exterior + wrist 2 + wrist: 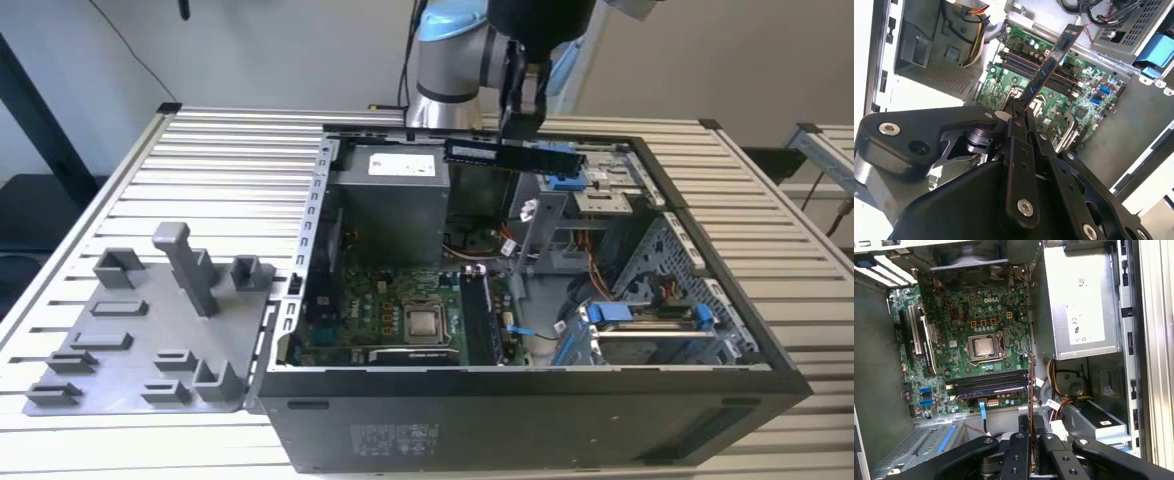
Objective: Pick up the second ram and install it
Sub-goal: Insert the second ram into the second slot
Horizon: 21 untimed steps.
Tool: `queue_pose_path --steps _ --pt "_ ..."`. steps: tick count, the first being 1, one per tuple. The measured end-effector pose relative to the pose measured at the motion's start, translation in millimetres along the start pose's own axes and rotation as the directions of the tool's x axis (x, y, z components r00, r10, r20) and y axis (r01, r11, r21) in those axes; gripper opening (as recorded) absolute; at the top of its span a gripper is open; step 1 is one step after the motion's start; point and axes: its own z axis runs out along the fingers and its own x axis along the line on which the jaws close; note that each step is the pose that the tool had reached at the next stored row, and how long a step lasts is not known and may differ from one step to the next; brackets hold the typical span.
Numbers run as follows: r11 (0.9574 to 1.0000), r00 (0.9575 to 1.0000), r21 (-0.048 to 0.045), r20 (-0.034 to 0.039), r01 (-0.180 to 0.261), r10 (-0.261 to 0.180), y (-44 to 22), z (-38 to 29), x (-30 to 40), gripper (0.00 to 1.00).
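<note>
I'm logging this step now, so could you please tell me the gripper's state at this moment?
Gripper: shut on the second ram, held above the motherboard.

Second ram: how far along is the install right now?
Done: pickup. The tool is shut on the second ram. In hand: it hangs over the open computer case, above the motherboard. Left: seating; the stick is not yet in the memory slots, where one stick looks already fitted.
</note>
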Motion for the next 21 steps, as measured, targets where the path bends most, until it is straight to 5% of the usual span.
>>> queue_pose_path --steps 5,9,21 --pt "0.9970 0.9971 0.0047 -0.0013 -0.077 0.077 0.0 0.3 0.0 0.14" --pt "0.9903 0.9904 0.0085 -0.0021 -0.138 0.138 0.0 0.6 0.0 0.14" --pt "0.9572 0.9574 0.0185 -0.0036 -0.289 0.289 0.0 1.2 0.1 0.14"
